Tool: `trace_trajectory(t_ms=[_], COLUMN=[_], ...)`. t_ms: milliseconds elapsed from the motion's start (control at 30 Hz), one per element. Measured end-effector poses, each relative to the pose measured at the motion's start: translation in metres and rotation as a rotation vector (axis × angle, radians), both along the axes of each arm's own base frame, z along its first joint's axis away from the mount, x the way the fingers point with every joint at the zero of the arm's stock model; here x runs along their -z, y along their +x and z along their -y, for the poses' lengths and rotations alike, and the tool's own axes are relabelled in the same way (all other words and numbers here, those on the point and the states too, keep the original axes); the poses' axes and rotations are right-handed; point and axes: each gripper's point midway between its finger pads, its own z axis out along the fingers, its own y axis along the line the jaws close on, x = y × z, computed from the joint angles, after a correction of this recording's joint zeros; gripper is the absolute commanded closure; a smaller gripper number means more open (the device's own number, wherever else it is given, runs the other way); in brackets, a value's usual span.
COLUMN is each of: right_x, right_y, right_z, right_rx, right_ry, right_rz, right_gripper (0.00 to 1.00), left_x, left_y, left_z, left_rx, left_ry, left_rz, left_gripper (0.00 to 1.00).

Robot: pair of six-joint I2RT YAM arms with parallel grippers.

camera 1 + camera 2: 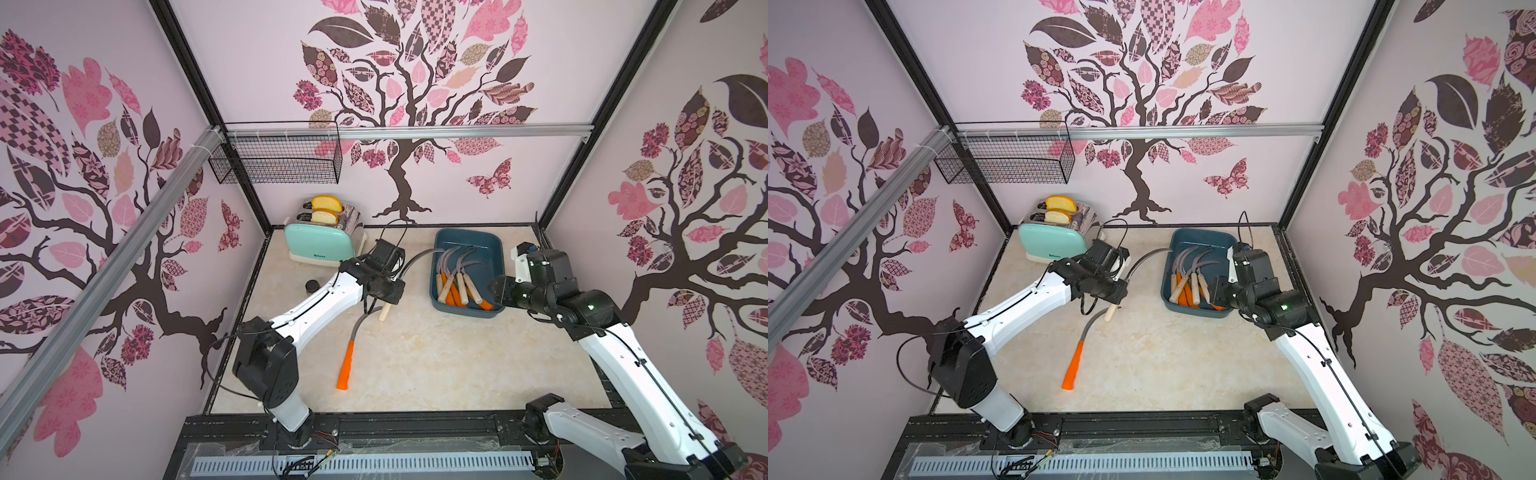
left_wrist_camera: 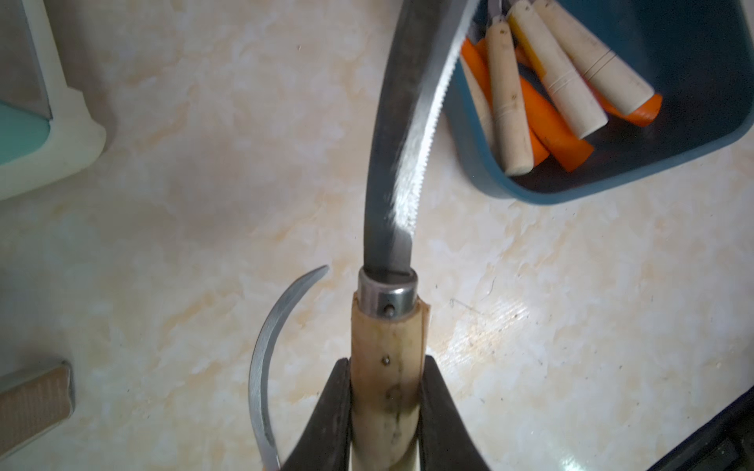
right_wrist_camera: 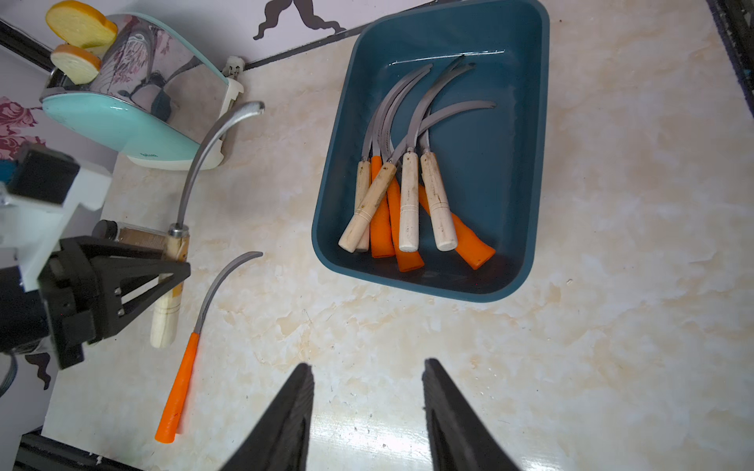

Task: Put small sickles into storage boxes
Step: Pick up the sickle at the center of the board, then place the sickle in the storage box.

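1. Showed the surface point(image 1: 415, 365), pale and marbled, bearing the toaster point(image 1: 320, 241) at the far left and the storage box point(image 1: 486, 257) at the far right.
2. Found the storage box, a shallow teal tray, already holding a heap of sickles point(image 3: 408, 204). Counted about seven, four wood-handled over three orange, handles toward the robot. Judged the task mostly done.
3. Caught the left claw point(image 2: 385, 367) clenched on the handle of a wood-handled sickle point(image 2: 398, 163), between toaster and box, blade arching toward the box's left rim. Judged this one in transit, not yet inside.
4. Caught the right claw point(image 3: 367, 367) released, nothing between its jaws, hovering over bare surface near the box.
5. Located one orange-handled sickle point(image 1: 347, 365) lying flat mid-surface, well apart from the box and untouched. Judged it the only one left after the carried one.
6. Noted a small dark-capped jar point(image 1: 311, 286) near the toaster, contents not made out.
7. Could not settle:
   - the exact count in the heap, owing to overlapping handles;
   - the carried blade tip's place over or short of the rim, cut off in the left wrist view;
   - the tips of either claw in both top views, masked by the wrists.
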Motion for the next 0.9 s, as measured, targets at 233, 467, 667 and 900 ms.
trace_trajectory(t_ms=[233,467,667,900], right_x=[0.0,0.003,0.009,0.009], right_y=[-0.006,-0.014,-0.019,-0.02], right_z=[0.005,0.009,0.012,0.012], right_rx=[0.011,0.025,0.039,0.041], right_ry=[-0.008,-0.01,-0.004,-0.002], right_rz=[-0.005,-0.009,-0.021,-0.023], right_gripper=[0.53,0.53,0.54,0.54], left_x=[-0.011,-0.023,-0.028,-0.007], left_y=[0.044,0.075,0.096,0.105], left_z=[0.044,0.08,0.109,0.142], left_rx=[0.031,0.059,0.077,0.097], left_ry=[-0.075,-0.162,-0.237,-0.257], left_rz=[0.024,0.059,0.093,0.083], left_gripper=[1.0,1.0,1.0,1.0])
